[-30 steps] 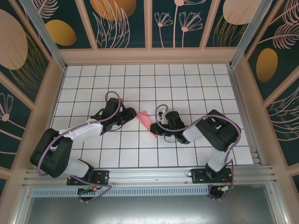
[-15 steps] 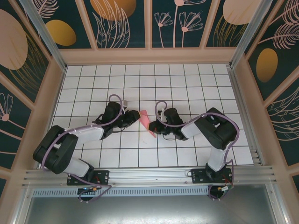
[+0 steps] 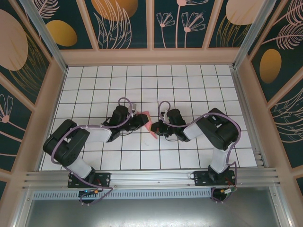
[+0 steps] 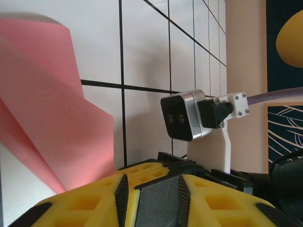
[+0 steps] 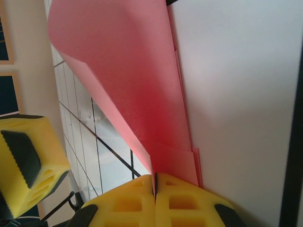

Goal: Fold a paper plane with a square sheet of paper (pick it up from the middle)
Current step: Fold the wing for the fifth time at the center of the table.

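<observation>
Right gripper (image 5: 154, 182) — pinched pink paper (image 5: 123, 71)

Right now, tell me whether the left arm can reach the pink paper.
Probably yes: the left fingers sit right beside the paper, nothing between; the right fingers are shut on one end.

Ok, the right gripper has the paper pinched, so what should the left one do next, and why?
Probably ease the left gripper a little to the right, onto the raised flap of the pink paper, and close on it. The right gripper is shut on the paper's near end, while the left one looks partly open beside the flap, holding nothing.
</observation>
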`<state>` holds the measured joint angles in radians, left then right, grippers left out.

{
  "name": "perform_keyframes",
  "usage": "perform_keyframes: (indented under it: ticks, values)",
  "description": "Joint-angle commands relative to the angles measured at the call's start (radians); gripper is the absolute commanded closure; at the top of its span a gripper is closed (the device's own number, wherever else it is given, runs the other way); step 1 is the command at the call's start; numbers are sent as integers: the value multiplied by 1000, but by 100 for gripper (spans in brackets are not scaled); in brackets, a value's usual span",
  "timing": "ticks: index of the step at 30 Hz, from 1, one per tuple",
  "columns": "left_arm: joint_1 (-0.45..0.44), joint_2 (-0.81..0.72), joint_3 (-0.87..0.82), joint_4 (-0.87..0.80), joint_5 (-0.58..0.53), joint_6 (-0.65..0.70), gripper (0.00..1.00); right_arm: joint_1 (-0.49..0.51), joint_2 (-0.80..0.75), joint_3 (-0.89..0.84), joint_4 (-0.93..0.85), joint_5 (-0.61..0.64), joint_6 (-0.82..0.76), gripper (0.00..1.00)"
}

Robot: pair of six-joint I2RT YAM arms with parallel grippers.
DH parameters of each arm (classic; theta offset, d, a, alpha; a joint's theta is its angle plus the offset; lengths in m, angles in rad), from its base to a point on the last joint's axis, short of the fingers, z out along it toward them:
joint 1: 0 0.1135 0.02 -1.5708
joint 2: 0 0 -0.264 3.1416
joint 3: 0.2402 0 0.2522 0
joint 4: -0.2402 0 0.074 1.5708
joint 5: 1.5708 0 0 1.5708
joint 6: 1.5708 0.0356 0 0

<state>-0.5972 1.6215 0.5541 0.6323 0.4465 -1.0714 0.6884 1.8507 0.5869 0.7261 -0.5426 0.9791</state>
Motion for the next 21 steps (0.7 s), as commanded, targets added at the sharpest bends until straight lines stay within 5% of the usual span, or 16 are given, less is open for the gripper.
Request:
perform_keyframes:
  ticks: [1, 21]
  values:
    - [-12, 38, 30, 78, 17, -11, 63, 0, 47, 4, -40, 5, 14, 100]
    - [-10, 165, 69, 71, -32, 39, 60, -4, 59, 12, -67, 6, 15, 100]
